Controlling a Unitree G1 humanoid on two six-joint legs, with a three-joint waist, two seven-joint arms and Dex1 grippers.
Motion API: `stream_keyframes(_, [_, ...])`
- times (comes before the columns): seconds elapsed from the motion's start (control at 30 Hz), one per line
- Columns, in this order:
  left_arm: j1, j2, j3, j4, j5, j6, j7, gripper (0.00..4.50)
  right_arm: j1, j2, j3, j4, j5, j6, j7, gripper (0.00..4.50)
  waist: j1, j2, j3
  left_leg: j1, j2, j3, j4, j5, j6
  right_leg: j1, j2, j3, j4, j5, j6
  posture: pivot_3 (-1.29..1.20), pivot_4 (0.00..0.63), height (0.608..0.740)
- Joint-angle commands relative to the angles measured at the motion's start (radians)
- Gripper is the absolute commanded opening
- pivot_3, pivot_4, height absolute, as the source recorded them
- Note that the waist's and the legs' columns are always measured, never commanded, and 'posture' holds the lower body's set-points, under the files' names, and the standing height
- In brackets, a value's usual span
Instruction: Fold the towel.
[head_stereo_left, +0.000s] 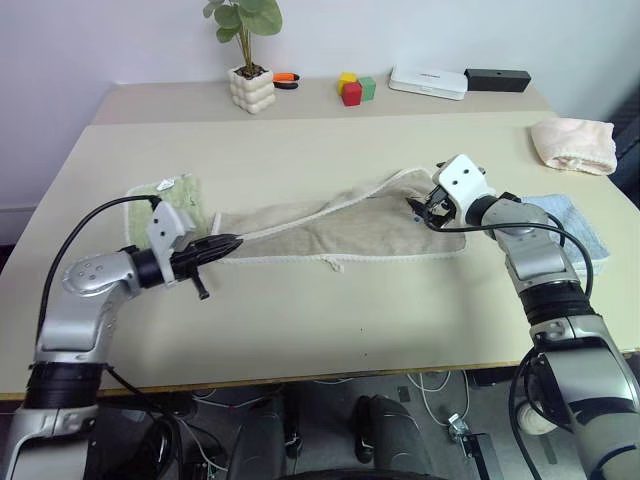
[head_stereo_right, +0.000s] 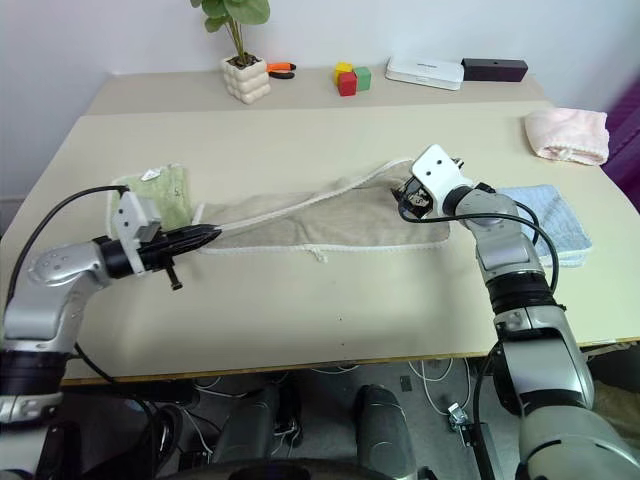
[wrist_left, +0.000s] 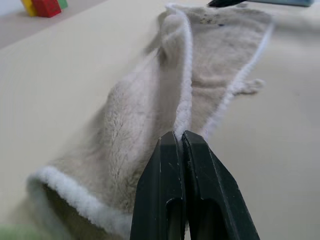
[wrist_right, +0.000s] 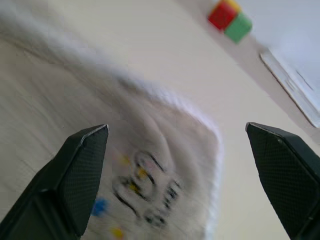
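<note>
The beige towel (head_stereo_left: 350, 225) lies stretched across the middle of the table, partly doubled over along its length, with white edging and a small loop at its near edge. My left gripper (head_stereo_left: 232, 241) is shut on the towel's white edge at its left end, which is raised slightly off the table; the left wrist view shows the edging (wrist_left: 186, 107) running into the closed fingertips. My right gripper (head_stereo_left: 425, 210) stands open just over the towel's right end. In the right wrist view the dark embroidered mark (wrist_right: 145, 192) lies between its spread fingers (wrist_right: 82, 165).
A green cloth (head_stereo_left: 178, 195) lies by the left gripper. A folded blue cloth (head_stereo_left: 575, 222) and a pink cloth (head_stereo_left: 574, 143) lie at the right. Along the back stand a potted plant (head_stereo_left: 251, 87), coloured blocks (head_stereo_left: 354, 88), a white box (head_stereo_left: 428, 82) and a black box (head_stereo_left: 497, 79).
</note>
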Motion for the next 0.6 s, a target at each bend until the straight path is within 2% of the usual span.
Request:
stream_keyframes(0.03, [0.054, 0.026, 0.063, -0.1, -0.06, 0.017, -0.009, 0.03, -0.101, -0.011, 0.051, 0.119, -0.117, -0.11, -0.086, 4.5, -0.001, 0.0, 0.0, 0.0, 0.0, 0.0, 0.0, 0.0, 0.0, 0.0, 0.0, 0.0, 0.0, 0.0, 0.0, 0.0, 0.15, 0.74])
stream_keyframes(0.13, [0.131, 0.039, 0.09, -0.164, -0.089, 0.024, -0.021, 0.03, -0.175, -0.001, 0.088, 0.228, -0.176, -0.179, -0.141, 4.5, -0.005, 0.001, 0.001, 0.0, 0.0, 0.0, -0.001, 0.0, -0.001, -0.001, 0.0, 0.001, 0.0, 0.0, 0.0, 0.0, 0.15, 0.74])
stream_keyframes(0.23, [0.204, 0.051, 0.113, -0.219, -0.123, 0.037, -0.038, 0.03, -0.226, 0.049, 0.034, 0.279, -0.098, -0.192, -0.107, 4.5, -0.018, 0.001, 0.001, 0.0, 0.0, 0.001, -0.003, 0.001, -0.002, -0.002, 0.0, 0.002, 0.0, 0.0, 0.0, 0.0, 0.15, 0.74])
stream_keyframes(0.33, [0.265, 0.058, 0.13, -0.261, -0.151, 0.058, -0.042, 0.03, -0.266, 0.079, 0.017, 0.347, -0.083, -0.188, -0.112, 4.5, -0.024, 0.001, 0.001, 0.001, 0.0, 0.001, -0.006, 0.002, -0.003, -0.002, 0.001, 0.002, 0.0, 0.0, 0.0, 0.0, 0.15, 0.74])
stream_keyframes(0.47, [0.29, 0.047, 0.136, -0.275, -0.137, 0.047, -0.003, 0.03, -0.327, 0.149, -0.126, 0.469, 0.076, -0.007, -0.046, 4.5, -0.022, 0.001, 0.001, 0.003, 0.0, 0.003, -0.01, 0.004, -0.006, -0.002, 0.002, 0.003, -0.001, 0.0, -0.001, 0.0, 0.15, 0.74])
stream_keyframes(0.6, [0.291, 0.039, 0.125, -0.295, -0.137, 0.049, 0.027, 0.03, -0.329, 0.153, -0.206, 0.485, 0.153, 0.136, 0.013, 4.5, -0.02, 0.001, 0.001, 0.003, 0.0, 0.003, -0.011, 0.005, -0.007, -0.002, 0.002, 0.003, -0.001, 0.0, -0.001, 0.0, 0.15, 0.74])
